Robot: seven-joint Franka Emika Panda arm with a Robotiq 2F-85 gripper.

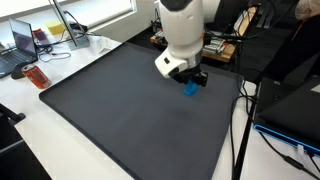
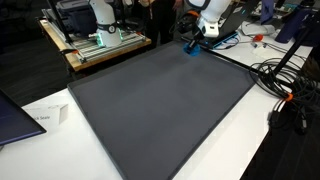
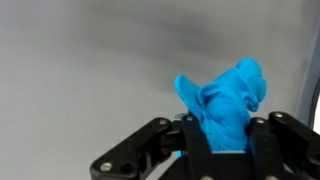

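**Clamping on a scrap of blue**

Claw (image 3: 228, 138) shut tight on a crumpled blue cloth (image 3: 230, 95), which is pinched between both fingers and bunches out past their tips. In an exterior view, the cloth sits directly under the claw, low over the dark mat (image 1: 110, 110) near its edge on the white tabletop (image 1: 45, 130).

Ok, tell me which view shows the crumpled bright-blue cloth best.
The wrist view: the crumpled bright-blue cloth fills mid-frame, pinched in the black gripper. Both exterior views show only a small blue patch beneath the white arm.
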